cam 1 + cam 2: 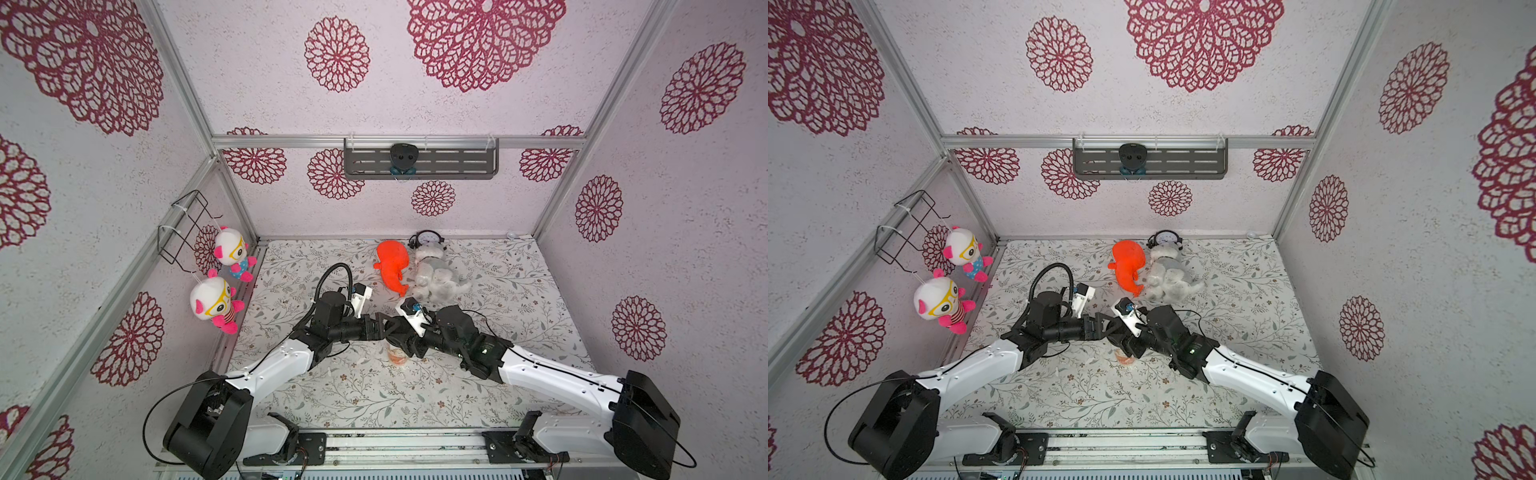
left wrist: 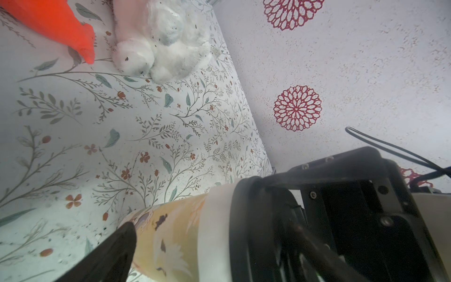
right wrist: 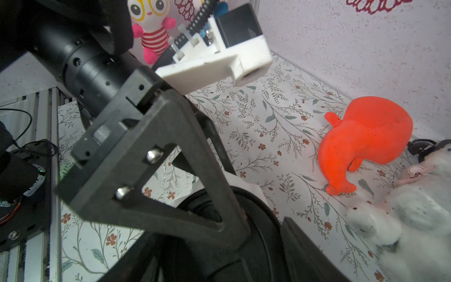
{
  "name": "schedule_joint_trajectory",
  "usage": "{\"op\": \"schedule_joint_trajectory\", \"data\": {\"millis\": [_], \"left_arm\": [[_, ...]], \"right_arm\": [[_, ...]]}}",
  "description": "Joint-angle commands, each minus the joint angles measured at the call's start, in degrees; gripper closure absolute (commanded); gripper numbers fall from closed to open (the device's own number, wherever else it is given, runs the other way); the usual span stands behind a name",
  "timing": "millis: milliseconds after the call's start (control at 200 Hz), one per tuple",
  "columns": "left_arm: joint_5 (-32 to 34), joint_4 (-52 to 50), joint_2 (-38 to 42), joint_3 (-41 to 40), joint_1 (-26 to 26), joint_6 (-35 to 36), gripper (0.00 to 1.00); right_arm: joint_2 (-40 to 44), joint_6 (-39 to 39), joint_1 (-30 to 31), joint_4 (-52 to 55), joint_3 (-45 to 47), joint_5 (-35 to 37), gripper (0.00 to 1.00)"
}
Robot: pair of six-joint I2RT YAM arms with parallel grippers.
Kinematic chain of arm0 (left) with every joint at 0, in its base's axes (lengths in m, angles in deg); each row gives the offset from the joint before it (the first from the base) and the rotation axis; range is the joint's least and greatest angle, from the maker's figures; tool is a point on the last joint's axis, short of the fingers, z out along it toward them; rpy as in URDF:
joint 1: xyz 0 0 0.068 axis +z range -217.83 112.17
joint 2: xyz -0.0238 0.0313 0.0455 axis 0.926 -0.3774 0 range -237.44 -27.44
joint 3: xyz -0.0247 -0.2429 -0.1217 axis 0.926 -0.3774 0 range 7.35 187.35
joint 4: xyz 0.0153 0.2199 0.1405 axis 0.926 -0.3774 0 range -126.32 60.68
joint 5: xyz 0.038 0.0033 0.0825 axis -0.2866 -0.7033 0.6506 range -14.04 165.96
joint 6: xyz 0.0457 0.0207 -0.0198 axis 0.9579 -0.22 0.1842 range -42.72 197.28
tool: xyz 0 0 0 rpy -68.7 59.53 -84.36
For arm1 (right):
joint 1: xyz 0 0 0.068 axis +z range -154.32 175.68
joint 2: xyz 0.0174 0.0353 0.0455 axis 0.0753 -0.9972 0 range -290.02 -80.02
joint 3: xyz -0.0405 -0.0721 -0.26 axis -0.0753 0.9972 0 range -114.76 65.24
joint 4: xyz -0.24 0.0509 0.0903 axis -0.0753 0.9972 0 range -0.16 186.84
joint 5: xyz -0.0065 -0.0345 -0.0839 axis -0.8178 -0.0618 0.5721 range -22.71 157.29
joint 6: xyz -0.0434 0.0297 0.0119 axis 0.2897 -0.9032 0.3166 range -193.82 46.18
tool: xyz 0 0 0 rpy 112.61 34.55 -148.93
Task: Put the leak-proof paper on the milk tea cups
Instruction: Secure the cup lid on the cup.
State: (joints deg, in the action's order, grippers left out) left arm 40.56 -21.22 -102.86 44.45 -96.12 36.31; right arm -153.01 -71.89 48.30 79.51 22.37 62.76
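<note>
Overhead, in both top views, the two arms meet above the cup (image 1: 397, 358), which stands upright on the table (image 1: 519, 291). Only the cup's printed foot shows under them. The left gripper (image 1: 384, 326) reaches the cup from one side and the right gripper (image 1: 398, 337) from the other, probably so one steadies it while the other caps it.

From the left wrist, the left jaws are spread wide. One finger (image 2: 109, 251) lies beside the cup's printed wall, bracing rather than clamping. A black lid (image 2: 244, 227) sits at the cup's mouth.

From the right wrist, the right gripper looks closed on that lid. A white corner, probably the paper (image 3: 246, 189), peeks out at the cup's mouth beneath it.
</note>
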Motion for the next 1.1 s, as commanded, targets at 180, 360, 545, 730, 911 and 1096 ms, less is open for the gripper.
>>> {"op": "schedule_joint_trajectory", "data": {"millis": [180,360,545,730,911,1096], "left_arm": [[2.4,-8.8,-2.3,-2.2,-2.3,3.3,0.00],[3.1,-8.8,-1.8,-5.1,-2.4,3.5,0.10],[3.8,-9.4,-2.4,-6.4,-2.5,4.1,0.15],[4.6,-9.9,-3.0,-6.6,-2.5,4.4,0.16],[4.6,-9.9,-3.7,-6.5,-2.5,4.5,0.17],[4.9,-9.9,-4.3,-6.4,-2.4,4.6,0.19]], "right_arm": [[-0.9,-3.9,0.5,14.4,5.3,1.3,0.30],[1.1,-5.8,-0.9,14.0,2.2,-1.3,0.23],[1.7,-6.9,-2.4,13.3,-1.3,-5.7,0.20],[3.1,-9.3,-5.0,11.5,-2.6,-9.6,0.19],[6.1,-18.4,-10.0,5.4,-1.0,-14.6,0.19],[9.3,-26.0,-13.2,-1.4,3.4,-18.5,0.23]]}}
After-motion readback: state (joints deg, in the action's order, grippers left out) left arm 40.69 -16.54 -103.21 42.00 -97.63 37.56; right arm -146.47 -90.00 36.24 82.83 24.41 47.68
